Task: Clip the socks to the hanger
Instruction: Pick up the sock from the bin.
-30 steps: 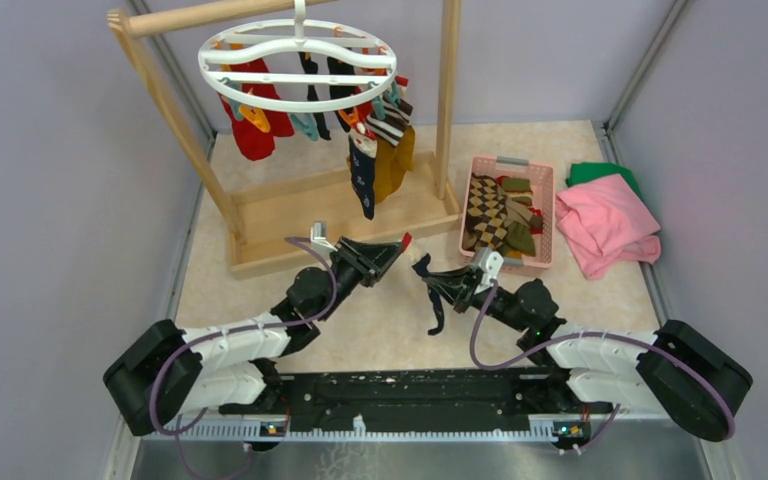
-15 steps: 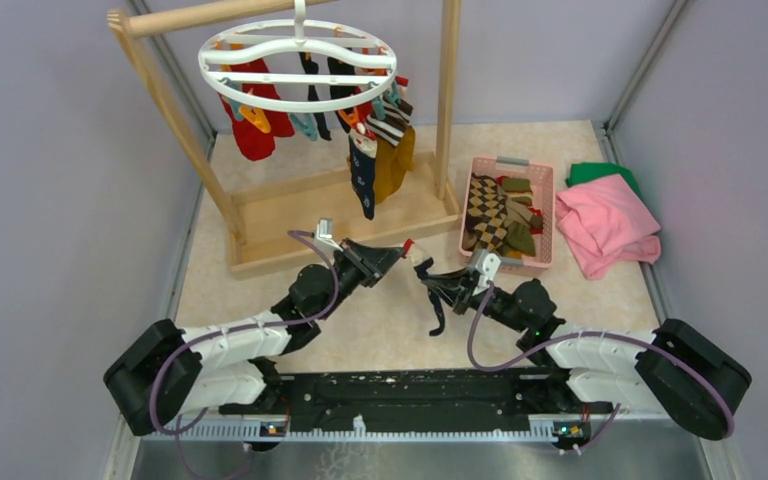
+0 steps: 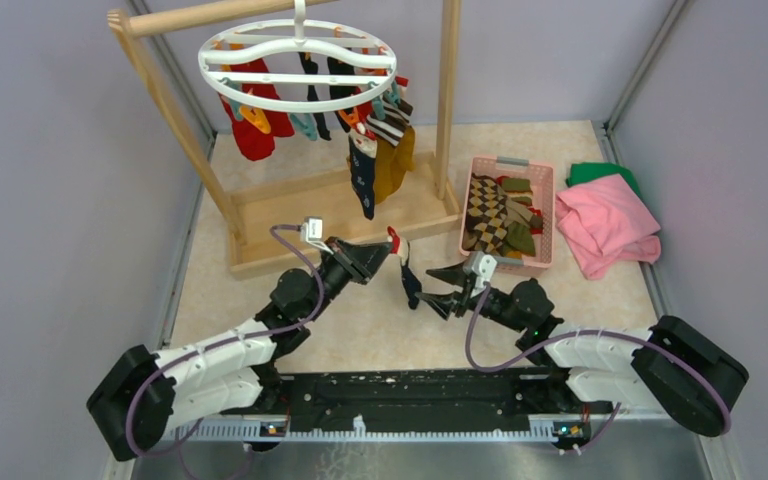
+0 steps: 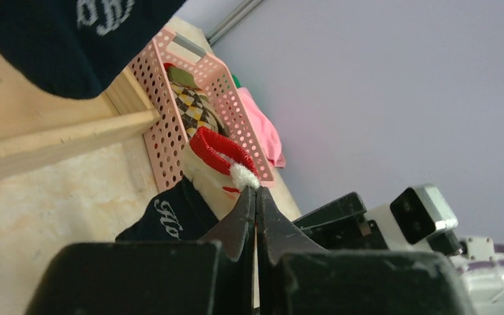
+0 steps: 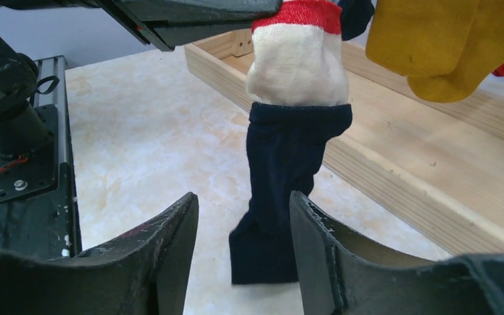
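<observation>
A navy sock (image 3: 407, 274) with a white and red cuff dangles above the table from my left gripper (image 3: 390, 243), which is shut on the cuff's edge (image 4: 244, 177). My right gripper (image 3: 438, 292) stands open just right of it, and the sock (image 5: 289, 157) hangs free beyond its spread fingers (image 5: 170, 243). The white round hanger (image 3: 290, 104) hangs from the wooden rack at the back. Red (image 3: 252, 135), navy (image 3: 363, 180) and mustard (image 3: 396, 160) socks are clipped under it. More socks, argyle among them (image 3: 488, 212), lie in the pink basket (image 3: 506, 161).
The wooden rack's base (image 3: 300, 215) lies just behind both grippers, with posts left (image 3: 175, 125) and right (image 3: 448, 90). A pink cloth (image 3: 605, 228) and a green cloth (image 3: 600, 172) sit right of the basket. Grey walls close in the sides.
My left gripper shut on the sock's cuff and drew it left. My right gripper opened and let the sock go, so it now hangs from the left gripper alone.
</observation>
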Robot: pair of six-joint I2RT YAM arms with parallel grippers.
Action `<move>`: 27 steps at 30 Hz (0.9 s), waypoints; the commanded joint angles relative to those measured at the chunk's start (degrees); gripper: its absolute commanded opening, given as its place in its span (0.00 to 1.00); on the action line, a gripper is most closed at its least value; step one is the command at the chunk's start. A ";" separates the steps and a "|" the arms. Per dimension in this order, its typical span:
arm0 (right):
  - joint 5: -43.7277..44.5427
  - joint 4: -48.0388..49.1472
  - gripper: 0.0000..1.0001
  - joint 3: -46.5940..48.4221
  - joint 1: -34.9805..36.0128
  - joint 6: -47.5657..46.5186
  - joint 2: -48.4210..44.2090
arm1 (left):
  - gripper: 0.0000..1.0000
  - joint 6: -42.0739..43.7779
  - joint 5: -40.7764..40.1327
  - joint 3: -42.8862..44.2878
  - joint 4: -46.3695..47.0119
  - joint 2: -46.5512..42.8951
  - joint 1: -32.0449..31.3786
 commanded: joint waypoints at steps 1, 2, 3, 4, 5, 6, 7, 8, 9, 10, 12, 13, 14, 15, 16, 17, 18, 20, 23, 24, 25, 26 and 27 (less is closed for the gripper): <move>-2.88 1.63 0.57 2.30 0.85 0.54 0.17 | 0.00 21.11 4.90 3.06 -5.74 -5.22 0.22; -3.34 1.66 0.58 2.43 0.81 0.60 0.19 | 0.00 25.36 6.14 3.88 -9.07 -6.24 0.25; -3.83 1.66 0.61 2.49 0.81 0.67 0.14 | 0.00 30.61 9.22 4.81 -11.59 -7.10 0.24; -4.18 1.64 0.63 2.46 0.81 0.57 -0.16 | 0.00 35.16 11.17 5.71 -14.59 -7.87 0.25; -4.38 1.59 0.65 2.49 0.81 0.61 -0.57 | 0.00 39.32 13.12 6.67 -17.10 -8.59 0.25; -4.67 1.32 0.66 2.53 0.73 0.51 -1.16 | 0.00 43.64 15.64 7.41 -19.45 -9.17 0.25; -5.02 0.91 0.67 2.60 0.76 0.23 -1.98 | 0.00 47.47 18.31 8.08 -21.51 -9.70 0.25; -5.44 0.24 0.68 2.81 0.77 -0.22 -2.91 | 0.00 51.10 20.98 8.77 -23.57 -10.23 0.25; -5.75 -0.69 0.69 3.06 0.73 -0.71 -4.16 | 0.00 54.53 23.33 9.33 -25.44 -10.67 0.25; -6.02 -1.83 0.70 3.53 0.74 -1.28 -5.40 | 0.00 57.76 26.00 9.90 -27.12 -11.08 0.21; -6.61 -4.46 0.73 4.34 0.73 -3.90 -8.48 | 0.00 63.27 27.68 11.55 -31.41 -11.93 0.24; -6.60 -6.15 0.76 4.93 0.74 -4.48 -9.91 | 0.00 65.24 27.70 12.36 -33.23 -12.41 0.16; -6.50 -7.76 0.78 5.46 0.72 -5.07 -11.29 | 0.00 66.71 27.52 13.02 -34.95 -12.88 0.15; -6.57 -9.21 0.81 6.01 0.72 -5.54 -12.58 | 0.00 67.77 27.73 13.52 -35.85 -13.34 0.16; -6.91 -10.90 0.82 6.73 0.72 -6.37 -13.62 | 0.00 69.04 29.01 13.77 -36.19 -13.80 0.14; -7.78 -12.82 0.82 7.65 0.72 -7.52 -14.47 | 0.00 70.12 30.67 13.84 -36.20 -14.24 0.16; -8.43 -15.28 0.83 8.83 0.72 -9.01 -14.98 | 0.00 71.45 32.67 13.77 -36.03 -14.59 0.04; -9.65 -20.65 0.83 11.33 0.72 -11.89 -15.16 | 0.00 73.34 35.79 13.96 -35.90 -14.71 0.02; -11.34 -24.46 0.83 13.51 0.72 -14.17 -13.59 | 0.00 74.40 39.81 15.16 -37.50 -14.33 0.07; -12.20 -24.41 0.82 13.55 0.72 -14.97 -13.18 | 0.00 74.31 41.42 15.60 -38.33 -14.33 0.07; -12.83 -24.20 0.82 13.39 0.70 -15.42 -12.88 | 0.00 74.20 42.47 15.99 -38.96 -14.47 0.05; -13.17 -24.26 0.82 13.46 0.72 -15.54 -12.74 | 0.00 74.02 43.32 16.12 -39.25 -14.68 0.07; -13.61 -24.68 0.82 13.55 0.72 -15.61 -12.70 | 0.00 73.72 43.87 16.06 -39.51 -15.05 0.01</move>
